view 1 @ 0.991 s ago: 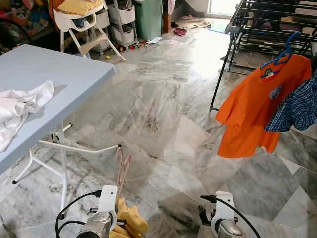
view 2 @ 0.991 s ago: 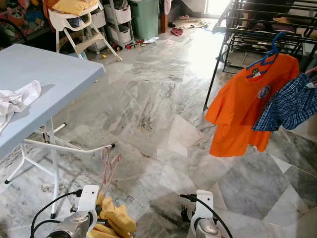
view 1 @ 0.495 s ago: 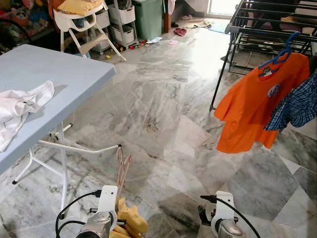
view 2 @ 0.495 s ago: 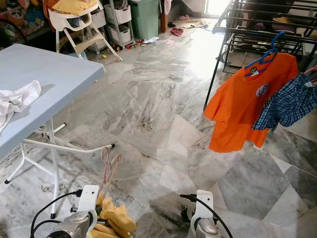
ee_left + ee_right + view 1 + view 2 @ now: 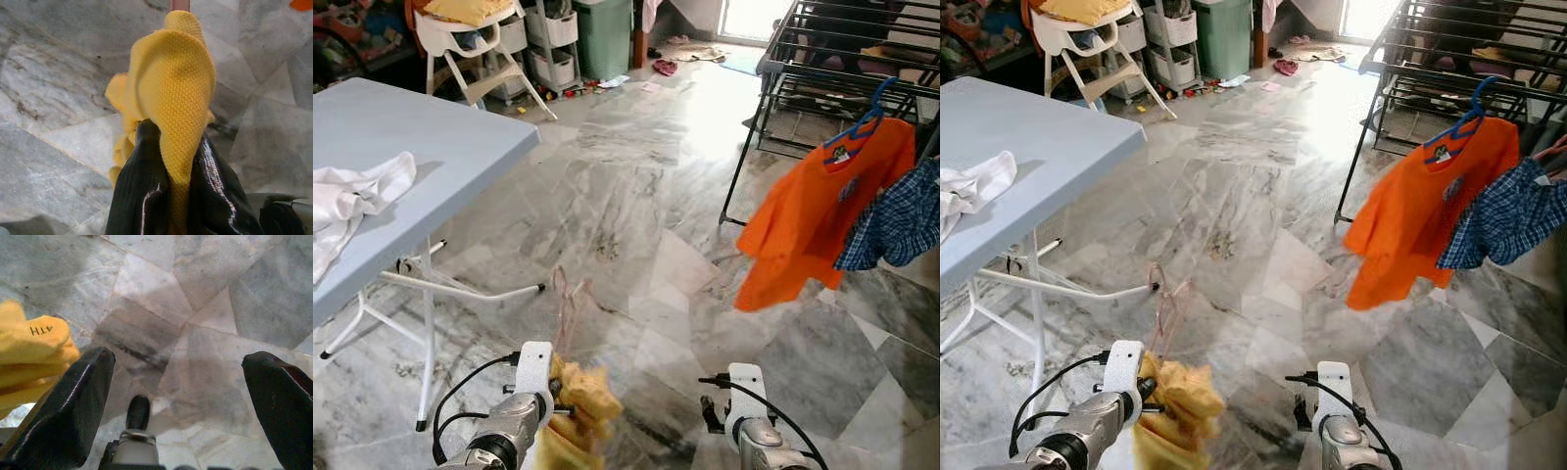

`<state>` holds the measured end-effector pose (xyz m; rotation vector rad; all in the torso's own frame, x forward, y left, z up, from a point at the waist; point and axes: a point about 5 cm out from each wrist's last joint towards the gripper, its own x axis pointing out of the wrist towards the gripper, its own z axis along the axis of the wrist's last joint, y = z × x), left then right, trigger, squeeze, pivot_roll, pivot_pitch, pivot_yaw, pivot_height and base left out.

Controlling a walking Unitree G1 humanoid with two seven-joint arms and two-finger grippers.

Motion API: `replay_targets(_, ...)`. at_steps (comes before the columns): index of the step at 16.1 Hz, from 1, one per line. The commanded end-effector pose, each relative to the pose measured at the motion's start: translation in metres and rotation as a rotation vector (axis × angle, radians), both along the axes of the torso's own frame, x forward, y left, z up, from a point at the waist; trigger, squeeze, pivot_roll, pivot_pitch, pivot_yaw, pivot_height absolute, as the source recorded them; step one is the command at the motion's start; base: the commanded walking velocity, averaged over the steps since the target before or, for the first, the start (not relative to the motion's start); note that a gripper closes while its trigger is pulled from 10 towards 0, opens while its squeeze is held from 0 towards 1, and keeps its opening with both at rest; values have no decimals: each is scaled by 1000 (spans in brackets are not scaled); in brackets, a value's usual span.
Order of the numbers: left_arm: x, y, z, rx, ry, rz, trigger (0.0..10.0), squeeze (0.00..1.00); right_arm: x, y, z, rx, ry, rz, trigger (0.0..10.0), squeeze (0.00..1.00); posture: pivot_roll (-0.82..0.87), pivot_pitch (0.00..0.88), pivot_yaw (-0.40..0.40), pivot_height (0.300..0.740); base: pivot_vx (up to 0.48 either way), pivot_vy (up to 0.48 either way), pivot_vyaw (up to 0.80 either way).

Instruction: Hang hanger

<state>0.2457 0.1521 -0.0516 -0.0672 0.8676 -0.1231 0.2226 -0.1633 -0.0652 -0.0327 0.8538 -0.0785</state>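
The left gripper (image 5: 171, 161) pinches a crumpled yellow knit garment (image 5: 576, 401) on its thin pink hanger (image 5: 566, 308), carried low ahead, well apart from the black metal drying rack (image 5: 803, 44), probably for walking there. The right gripper (image 5: 178, 401) is spread, empty.

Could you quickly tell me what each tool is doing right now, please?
Left tool: shut on the yellow garment with its pink hanger.
Right tool: open, holding nothing, over the marble floor.

Three hangers: two pink (image 5: 566, 311), one blue (image 5: 867, 114); one table (image 5: 401, 157).
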Motion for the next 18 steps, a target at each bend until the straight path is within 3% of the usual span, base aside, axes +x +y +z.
replay_targets(1, 8, 4, 6, 12, -56, -27, 10000, 0, 7, -1, 5, 3, -44, -2, 10000, 0, -137, 19, -8, 740, 0, 0, 0)
replay_targets(2, 12, 4, 11, 16, -97, -48, 10000, 0, 15, -3, 11, 12, -80, -14, 10000, 0, -138, 22, -7, 740, 0, 0, 0)
replay_targets(5, 47, 6, 44, 14, -290, -151, 10000, 0, 50, -11, 41, 100, -258, 10, 10000, 0, -133, 33, -10, 740, 0, 0, 0)
replay_targets(7, 68, 12, 69, 24, -400, -207, 10000, 0, 70, -19, 62, 101, -368, 44, 10000, 0, -131, 45, -12, 740, 0, 0, 0)
replay_targets(10, 91, 19, 112, 2, -594, -356, 10000, 0, 92, -44, 107, -14, -586, 144, 10000, 0, -143, 89, -8, 740, 0, 0, 0)
replay_targets(12, 92, 17, 125, -22, -665, -448, 10000, 0, 90, -47, 124, -20, -681, 195, 10000, 0, -138, 101, -7, 740, 0, 0, 0)
replay_targets(15, 69, 12, 127, -52, -740, -618, 10000, 0, 71, -42, 134, -101, -743, 268, 10000, 0, -139, 113, -1, 740, 0, 0, 0)
replay_targets(16, 59, 14, 121, -74, -729, -622, 10000, 0, 61, -36, 133, -31, -748, 225, 10000, 0, -144, 122, 0, 740, 0, 0, 0)
replay_targets(18, 55, 15, 117, -82, -711, -627, 10000, 0, 55, -30, 132, -13, -749, 223, 10000, 0, -150, 129, 2, 740, 0, 0, 0)
